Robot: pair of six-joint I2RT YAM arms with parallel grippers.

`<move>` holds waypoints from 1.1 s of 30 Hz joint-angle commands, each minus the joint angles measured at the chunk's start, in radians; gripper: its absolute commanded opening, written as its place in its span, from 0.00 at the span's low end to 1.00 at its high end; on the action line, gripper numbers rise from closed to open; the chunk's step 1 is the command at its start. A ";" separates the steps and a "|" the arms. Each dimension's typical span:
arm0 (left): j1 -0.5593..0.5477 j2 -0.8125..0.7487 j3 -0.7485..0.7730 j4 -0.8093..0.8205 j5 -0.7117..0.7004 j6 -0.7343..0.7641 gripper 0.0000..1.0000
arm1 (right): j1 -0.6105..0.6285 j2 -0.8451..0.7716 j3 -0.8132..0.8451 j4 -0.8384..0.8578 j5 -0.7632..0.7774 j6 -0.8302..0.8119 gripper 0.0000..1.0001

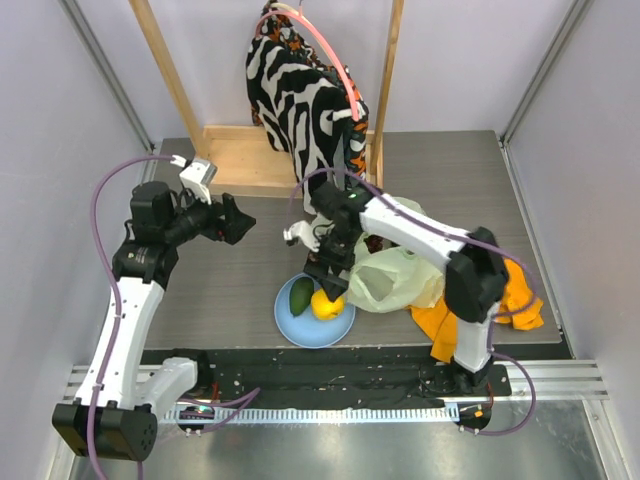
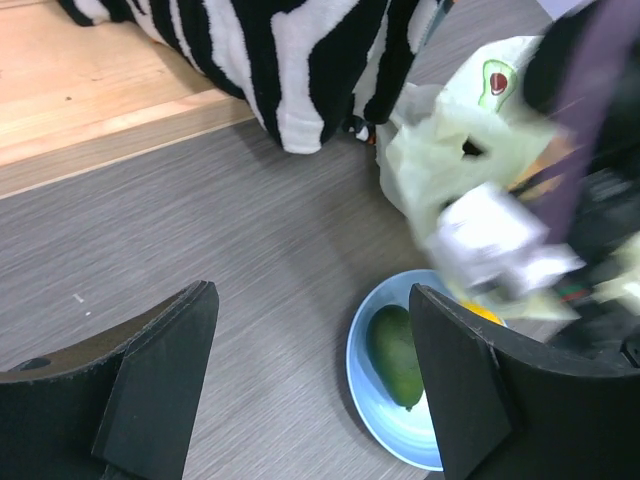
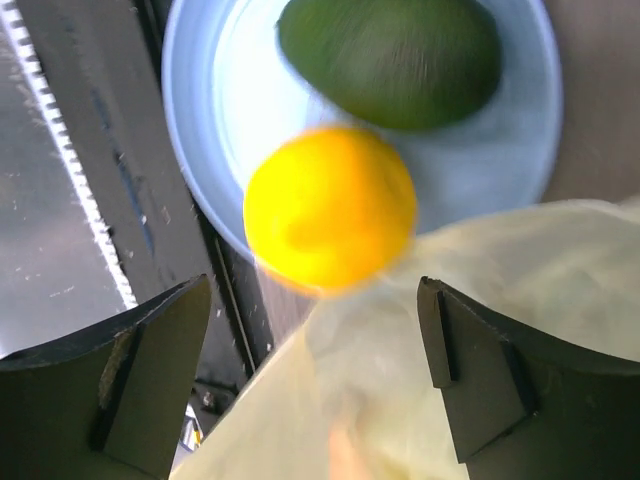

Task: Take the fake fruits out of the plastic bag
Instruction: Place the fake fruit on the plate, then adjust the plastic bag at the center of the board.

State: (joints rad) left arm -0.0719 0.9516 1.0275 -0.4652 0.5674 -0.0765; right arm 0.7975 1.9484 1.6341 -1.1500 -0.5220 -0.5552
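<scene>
1. The right arm is reaching from its base across to the left, its wrist bending down, and the right gripper (image 1: 328, 283) is hanging over the light blue plate (image 1: 300, 332).
2. Its jaws are standing spread, gripping nothing; the lemon (image 3: 330, 208) is sitting below them, clear of both fingers (image 3: 150, 360).
3. The left arm is folding up high, the left gripper (image 1: 245, 218) pointing right, released and empty.
4. One avocado (image 1: 300, 296) is lying on the plate just beside the lemon, its long axis running roughly away from the arm bases.
5. The plastic bag (image 1: 395, 275) is lying crumpled, touching the plate's right side.
6. Only the top view is showing the orange cloth (image 1: 515, 300); the left wrist view is showing the zebra garment (image 2: 300, 60) hanging down just beside the bag.
</scene>
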 commanded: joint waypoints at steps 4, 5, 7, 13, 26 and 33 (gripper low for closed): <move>-0.069 0.071 0.008 0.073 0.075 0.007 0.82 | -0.058 -0.362 -0.072 -0.065 0.091 -0.032 0.93; -0.081 0.082 0.012 0.069 0.080 0.020 0.82 | -0.069 -0.370 -0.086 -0.060 0.106 -0.037 0.93; -0.109 0.116 0.031 0.044 0.088 0.038 0.82 | -0.102 -0.370 -0.100 -0.047 0.126 -0.043 0.90; -0.207 0.200 0.107 -0.088 0.039 0.208 0.81 | -0.300 -0.365 -0.019 -0.008 0.170 -0.069 0.81; -0.282 0.351 0.226 -0.147 -0.014 0.294 0.80 | -0.310 -0.532 -0.469 0.177 0.363 -0.147 0.65; -0.384 0.383 0.244 -0.098 -0.021 0.327 0.81 | -0.270 -0.653 -0.569 0.046 0.332 -0.164 0.65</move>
State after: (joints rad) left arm -0.4141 1.3289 1.2362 -0.6144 0.5415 0.2226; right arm 0.4961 1.4181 1.1027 -1.0317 -0.1837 -0.6804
